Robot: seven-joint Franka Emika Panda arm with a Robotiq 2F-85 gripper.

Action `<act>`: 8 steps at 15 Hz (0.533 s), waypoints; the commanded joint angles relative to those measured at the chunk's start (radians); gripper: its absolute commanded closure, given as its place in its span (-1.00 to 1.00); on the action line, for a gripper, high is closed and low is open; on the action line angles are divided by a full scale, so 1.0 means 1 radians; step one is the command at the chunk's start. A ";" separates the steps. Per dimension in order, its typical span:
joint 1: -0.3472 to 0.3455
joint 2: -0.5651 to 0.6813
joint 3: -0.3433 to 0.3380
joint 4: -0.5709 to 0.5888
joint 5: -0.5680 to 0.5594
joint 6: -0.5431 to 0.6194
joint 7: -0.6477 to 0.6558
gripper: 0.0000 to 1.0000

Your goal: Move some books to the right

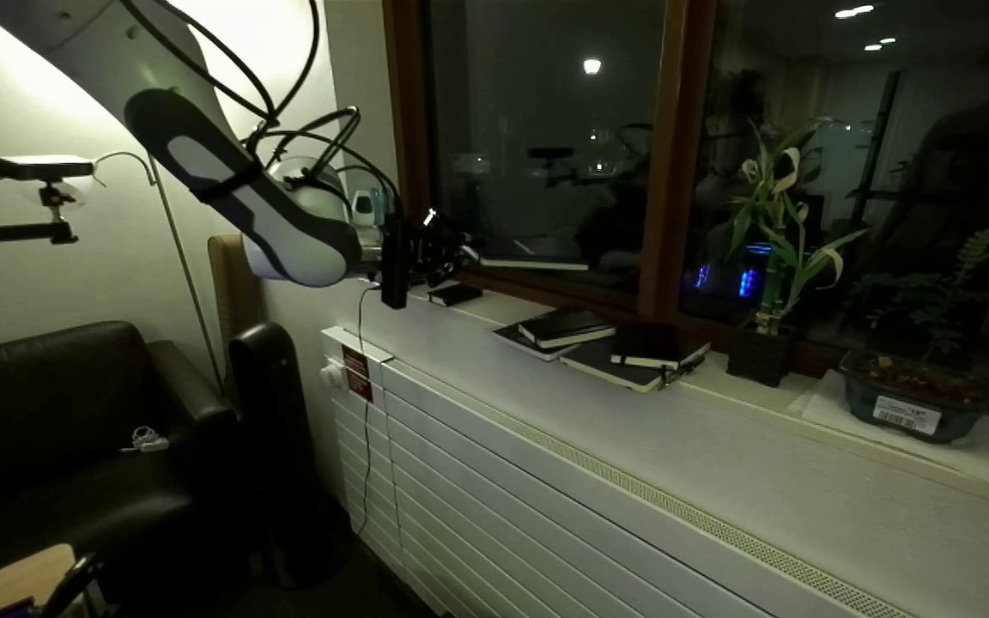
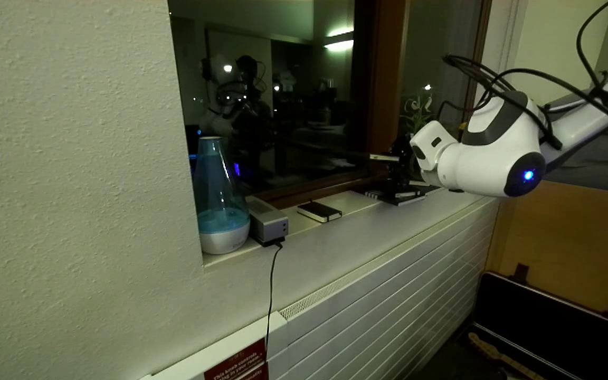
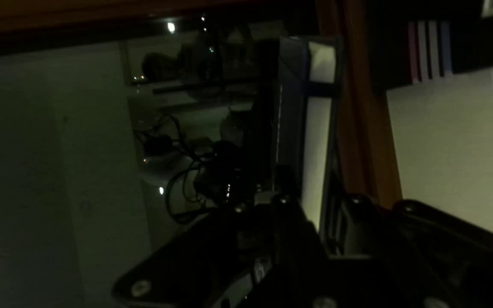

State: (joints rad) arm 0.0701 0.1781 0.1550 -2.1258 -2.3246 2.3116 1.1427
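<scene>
My gripper (image 1: 465,252) is shut on a dark book (image 1: 537,264) with a pale page edge and holds it flat in the air, above the sill and close to the window. The held book also shows in an exterior view (image 2: 384,157) and in the wrist view (image 3: 320,124), where it runs up from between the dark fingers (image 3: 308,192). Several dark books (image 1: 567,327) lie overlapping on the windowsill, with more of them at the far end in an exterior view (image 2: 409,199). A small dark book (image 1: 456,294) lies alone; it also shows in an exterior view (image 2: 320,211).
The window (image 1: 537,154) and its wooden frame stand right behind the held book. A potted bamboo (image 1: 761,356) and a planter (image 1: 915,403) stand on the sill (image 1: 803,390). A blue humidifier (image 2: 219,200) and a grey box (image 2: 268,220) stand at the opposite end.
</scene>
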 commanded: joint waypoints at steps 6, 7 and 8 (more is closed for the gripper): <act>0.022 -0.150 0.021 -0.044 -0.031 0.255 0.067 0.91; 0.025 -0.156 0.021 -0.043 -0.037 0.275 0.071 0.91; 0.031 -0.162 0.022 -0.043 -0.045 0.294 0.073 0.91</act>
State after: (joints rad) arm 0.0930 0.0758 0.1764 -2.1392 -2.3263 2.5564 1.1697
